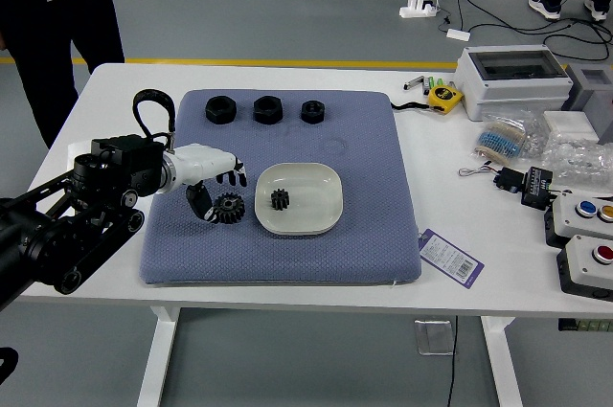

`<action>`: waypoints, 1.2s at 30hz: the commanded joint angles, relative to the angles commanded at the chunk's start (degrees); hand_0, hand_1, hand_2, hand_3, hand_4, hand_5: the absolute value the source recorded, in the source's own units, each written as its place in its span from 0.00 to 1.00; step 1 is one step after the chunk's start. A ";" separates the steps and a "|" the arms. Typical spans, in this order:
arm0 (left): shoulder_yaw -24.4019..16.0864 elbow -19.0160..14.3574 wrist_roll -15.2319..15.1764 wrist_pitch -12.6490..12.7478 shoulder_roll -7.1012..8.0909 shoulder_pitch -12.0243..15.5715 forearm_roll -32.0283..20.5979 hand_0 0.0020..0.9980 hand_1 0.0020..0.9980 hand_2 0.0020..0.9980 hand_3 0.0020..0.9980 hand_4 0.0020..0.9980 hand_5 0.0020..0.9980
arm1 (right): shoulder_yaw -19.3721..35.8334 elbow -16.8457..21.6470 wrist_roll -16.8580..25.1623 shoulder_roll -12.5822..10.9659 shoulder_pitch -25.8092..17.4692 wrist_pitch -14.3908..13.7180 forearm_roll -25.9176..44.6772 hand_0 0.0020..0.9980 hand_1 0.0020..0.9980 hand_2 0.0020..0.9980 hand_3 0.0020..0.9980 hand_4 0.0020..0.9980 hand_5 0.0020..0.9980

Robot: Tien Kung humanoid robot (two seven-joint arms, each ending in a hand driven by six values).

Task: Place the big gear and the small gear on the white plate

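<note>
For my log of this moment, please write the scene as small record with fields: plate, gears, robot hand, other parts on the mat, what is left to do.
plate: white plate, on the blue mat
small gear: small gear, on the plate, toward its left side
big gear: big gear, on the mat, left of the plate
robot hand: left hand, open beside the big gear
other parts: three black pieces, in a row along the mat's far side
left to do: big gear onto the plate

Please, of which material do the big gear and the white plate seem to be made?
The big gear looks like black plastic, dull and with no metallic shine, though coated metal is possible. The white plate has a smooth, off-white surface, which suggests plastic or glazed ceramic; I cannot tell which.
</note>
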 joint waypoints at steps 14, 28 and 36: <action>-0.24 1.99 -0.22 0.94 -1.38 0.44 -1.71 0.60 0.68 0.73 0.73 0.95 0.00 | 0.06 0.00 -0.06 -0.04 0.13 0.06 -0.19 0.68 0.66 0.74 0.59 0.80 0.72; -0.34 3.81 -0.59 2.23 -2.18 0.36 -2.72 0.58 0.65 0.68 0.63 0.93 0.00 | 0.06 0.00 -0.06 -0.06 0.25 0.07 -0.21 0.68 0.66 0.74 0.59 0.80 0.72; -0.04 4.70 -0.48 2.04 -2.29 0.44 -3.43 0.50 0.52 0.56 0.57 0.87 0.00 | 0.09 -0.01 -0.07 -0.06 0.26 0.08 -0.26 0.68 0.66 0.74 0.59 0.80 0.71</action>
